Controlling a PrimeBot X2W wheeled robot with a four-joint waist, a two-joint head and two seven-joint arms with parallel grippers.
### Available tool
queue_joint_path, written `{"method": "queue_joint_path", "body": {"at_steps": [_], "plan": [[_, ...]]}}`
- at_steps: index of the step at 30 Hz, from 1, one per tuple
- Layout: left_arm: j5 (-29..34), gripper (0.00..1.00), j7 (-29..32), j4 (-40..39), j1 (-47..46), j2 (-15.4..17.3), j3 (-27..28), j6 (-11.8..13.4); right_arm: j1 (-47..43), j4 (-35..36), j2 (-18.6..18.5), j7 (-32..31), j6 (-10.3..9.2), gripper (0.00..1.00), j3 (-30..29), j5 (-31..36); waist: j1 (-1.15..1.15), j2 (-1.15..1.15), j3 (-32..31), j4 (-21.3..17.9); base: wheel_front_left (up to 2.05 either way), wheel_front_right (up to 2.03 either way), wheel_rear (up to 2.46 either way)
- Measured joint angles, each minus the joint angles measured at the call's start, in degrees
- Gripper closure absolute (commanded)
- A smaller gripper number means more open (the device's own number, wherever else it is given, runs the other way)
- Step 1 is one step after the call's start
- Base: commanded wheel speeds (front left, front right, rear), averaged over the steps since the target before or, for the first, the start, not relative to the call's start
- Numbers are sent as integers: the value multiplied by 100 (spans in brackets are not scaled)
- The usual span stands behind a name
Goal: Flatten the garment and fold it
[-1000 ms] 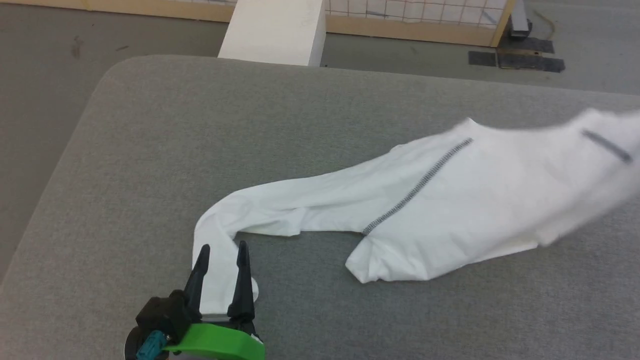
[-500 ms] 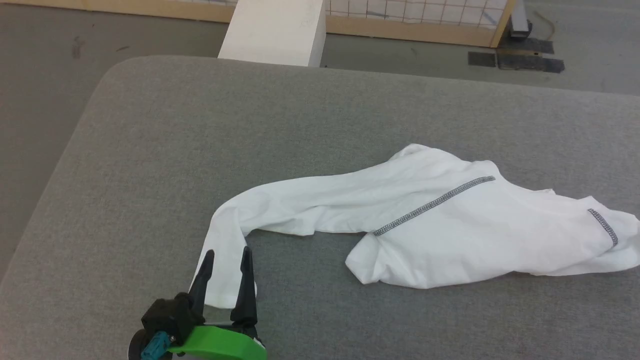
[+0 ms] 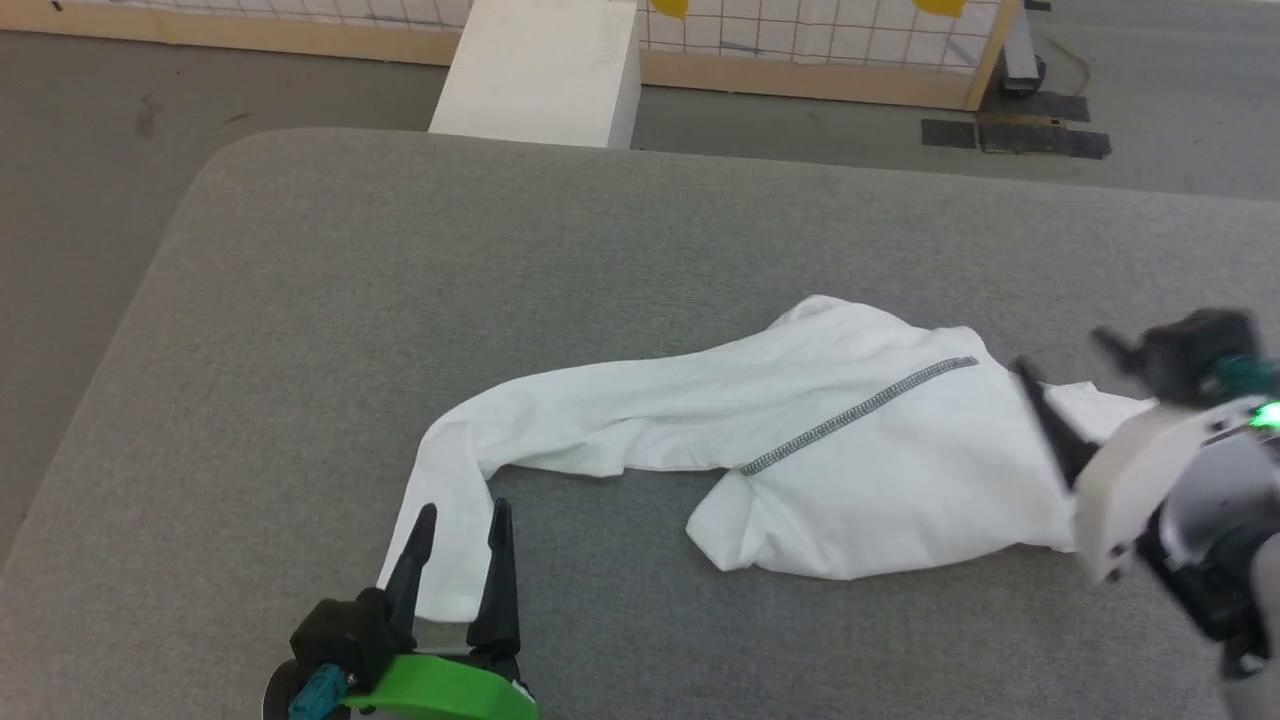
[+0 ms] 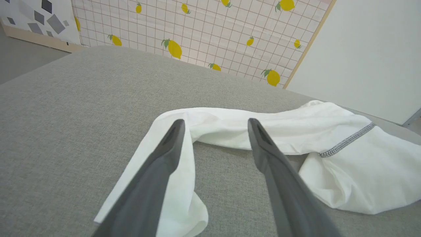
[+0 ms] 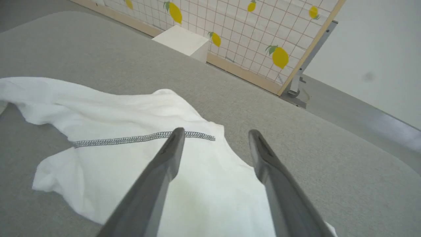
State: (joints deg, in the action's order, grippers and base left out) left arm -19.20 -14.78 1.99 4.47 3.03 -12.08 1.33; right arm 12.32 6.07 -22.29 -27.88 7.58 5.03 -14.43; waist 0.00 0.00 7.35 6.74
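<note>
Lying crumpled on grey worktop [image 3: 300,300], shirt [image 3: 900,470]: sleeve end beneath left pincer [image 3: 462,515], spread wide; body under right pincer [image 5: 216,132], also wide, holding nothing.

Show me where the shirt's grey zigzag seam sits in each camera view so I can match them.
Head view: the zigzag seam runs diagonally across the garment, right of centre.
Left wrist view: the seam sits far right, at mid-height.
Right wrist view: the seam lies nearly level, left of centre.
Shared landmark: the lemon-print grid panel beyond the table.
</note>
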Motion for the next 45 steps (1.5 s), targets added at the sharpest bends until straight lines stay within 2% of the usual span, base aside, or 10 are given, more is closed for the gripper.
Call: {"method": "queue_joint_path", "body": {"at_steps": [10, 19, 20, 21, 22, 28, 34, 39, 44, 45], "plan": [[-65, 0, 0, -7, -29, 0, -38, 13, -452, -97, -27, -598, 0, 0, 1161, -359, 0, 0, 187, 274, 0, 0, 0], [-107, 0, 0, 0, -116, 0, -98, 33, 191, -1492, -2, -467, 1, 0, 1900, 105, 0, 0, 306, 449, 0, 0, 0], [-107, 0, 0, 0, -122, 0, -104, 41, 269, -1635, 13, -370, 1, 54, 1924, 157, 0, 0, 307, 462, 0, 0, 0], [-108, 0, 0, 0, -129, 0, -110, 60, 360, -1805, 59, -237, 1, 72, 1897, 211, 0, 0, 307, 474, 0, 0, 0], [-112, 0, 0, 1, -132, 0, -119, 73, 460, -1969, 74, -145, 1, 100, 1908, 305, 0, 0, 303, 485, 0, 0, 0], [-142, 0, -1, -3, -132, 0, -141, 83, 932, -2561, 143, 409, 2, 100, 1905, 539, 0, 0, 307, 508, 0, 0, 0], [-157, 0, 0, -4, -141, 0, -156, 126, 1664, -2497, 165, 944, 1, 100, 1962, 790, 0, 0, 331, 469, 0, 0, 0], [-170, 0, 0, 8, -229, 0, -192, 126, 1847, -2256, 356, 1203, 1, 100, 2573, 759, 0, 0, 348, 418, 0, 0, 0], [-203, 0, 0, 36, -270, 0, -234, 126, 1629, -2229, 437, 1042, 0, 100, 3526, 397, 0, 0, 377, 402, 0, 0, 0], [-205, 0, 0, 41, -277, 0, -236, 126, 1524, -2238, 435, 909, 0, 75, 3749, 248, 0, 0, 384, 402, 0, 0, 0]]}}
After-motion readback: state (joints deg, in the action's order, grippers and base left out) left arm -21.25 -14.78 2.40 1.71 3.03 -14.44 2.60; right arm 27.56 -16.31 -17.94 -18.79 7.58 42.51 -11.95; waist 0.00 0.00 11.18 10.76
